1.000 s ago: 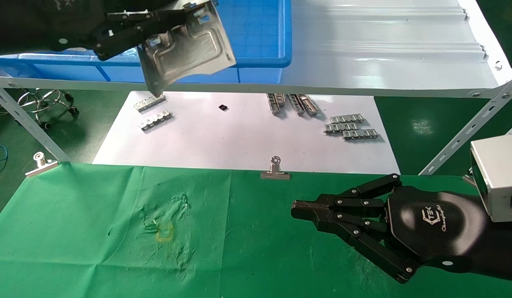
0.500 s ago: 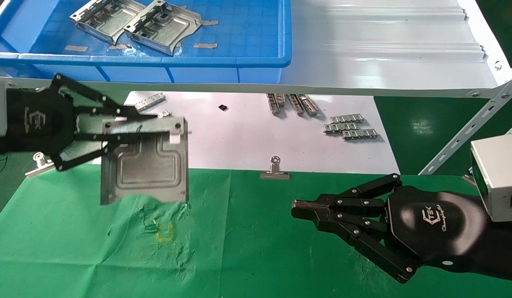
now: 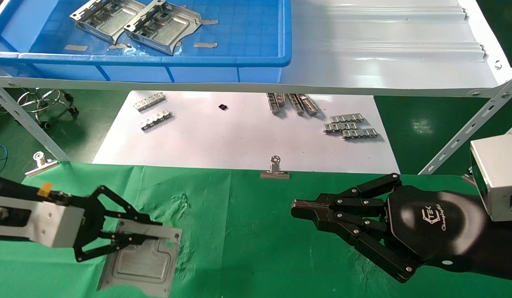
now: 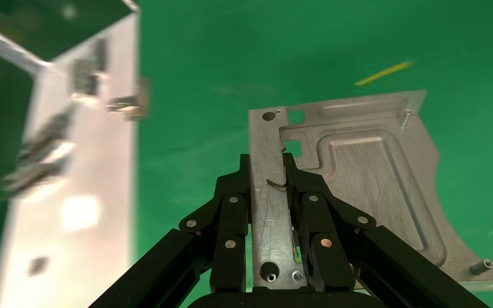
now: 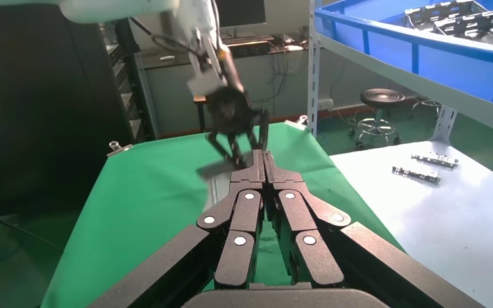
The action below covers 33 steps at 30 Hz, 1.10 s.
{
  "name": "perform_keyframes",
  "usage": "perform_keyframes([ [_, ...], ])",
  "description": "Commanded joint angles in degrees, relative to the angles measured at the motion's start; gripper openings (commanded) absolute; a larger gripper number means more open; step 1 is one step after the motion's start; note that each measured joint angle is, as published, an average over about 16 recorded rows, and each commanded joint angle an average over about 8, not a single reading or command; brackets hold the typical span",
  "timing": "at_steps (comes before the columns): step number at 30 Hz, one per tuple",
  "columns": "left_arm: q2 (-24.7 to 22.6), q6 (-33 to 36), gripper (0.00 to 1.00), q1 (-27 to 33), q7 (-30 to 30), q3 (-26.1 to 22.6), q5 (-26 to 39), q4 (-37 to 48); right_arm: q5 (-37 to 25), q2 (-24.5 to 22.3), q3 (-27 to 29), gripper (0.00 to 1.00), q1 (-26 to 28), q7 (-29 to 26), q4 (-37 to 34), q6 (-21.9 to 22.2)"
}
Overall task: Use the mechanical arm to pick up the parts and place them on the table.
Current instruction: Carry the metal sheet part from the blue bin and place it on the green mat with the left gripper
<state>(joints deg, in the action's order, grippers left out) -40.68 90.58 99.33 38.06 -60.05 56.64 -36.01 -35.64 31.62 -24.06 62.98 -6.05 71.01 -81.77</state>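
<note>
My left gripper (image 3: 158, 232) is shut on the rim of a silver sheet-metal part (image 3: 142, 263), holding it flat and low over the near left of the green cloth table (image 3: 247, 231). I cannot tell whether the part touches the cloth. In the left wrist view the fingers (image 4: 231, 212) of my left gripper (image 4: 268, 163) clamp the part's (image 4: 359, 173) edge strip. Two more parts (image 3: 105, 14) (image 3: 163, 25) lie in the blue bin (image 3: 156, 61) on the shelf. My right gripper (image 3: 295, 209) is shut and empty over the cloth's right side, and also shows in its wrist view (image 5: 262, 157).
A pale grey ribbed shelf (image 3: 384, 49) spans the back, on angled metal braces (image 3: 28, 124) (image 3: 467, 128). A white sheet (image 3: 239, 136) behind the cloth holds several strip clips (image 3: 349, 126). Binder clips (image 3: 275, 169) (image 3: 40, 163) pin the cloth's far edge.
My left gripper has carried the part down from in front of the bin to low over the near left of the green cloth. The right arm has not moved.
</note>
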Motion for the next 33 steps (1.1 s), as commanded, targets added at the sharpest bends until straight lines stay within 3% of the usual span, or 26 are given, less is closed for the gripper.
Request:
perform_keyframes([
  [1, -1.4, 0.0, 0.00, -0.8, 0.7, -1.6, 0.2, 1.7, 0.0, 0.0, 0.0, 0.00, 0.0, 0.0, 0.0, 0.0],
  [19, -12.0, -3.4, 0.00, -1.5, 11.2, -3.6, 0.9, 24.6, 0.0, 0.0, 0.0, 0.00, 0.0, 0.0, 0.0, 0.0],
  [21, -12.8, -4.0, 0.03, -1.5, 11.9, -3.6, 0.9, 26.2, 0.0, 0.0, 0.0, 0.00, 0.0, 0.0, 0.0, 0.0],
  [23, -13.5, -4.5, 0.18, -1.5, 12.6, -3.6, 1.0, 27.6, 0.0, 0.0, 0.0, 0.00, 0.0, 0.0, 0.0, 0.0],
  [29, -15.0, -5.7, 0.89, -1.5, 15.2, -3.7, 1.3, 30.4, 0.0, 0.0, 0.0, 0.00, 0.0, 0.0, 0.0, 0.0],
  [31, -15.3, -5.8, 1.00, -1.4, 15.9, -3.7, 1.3, 31.1, 0.0, 0.0, 0.0, 0.00, 0.0, 0.0, 0.0, 0.0],
  [33, -15.6, -5.9, 1.00, -1.4, 16.5, -3.7, 1.3, 31.6, 0.0, 0.0, 0.0, 0.00, 0.0, 0.0, 0.0, 0.0],
])
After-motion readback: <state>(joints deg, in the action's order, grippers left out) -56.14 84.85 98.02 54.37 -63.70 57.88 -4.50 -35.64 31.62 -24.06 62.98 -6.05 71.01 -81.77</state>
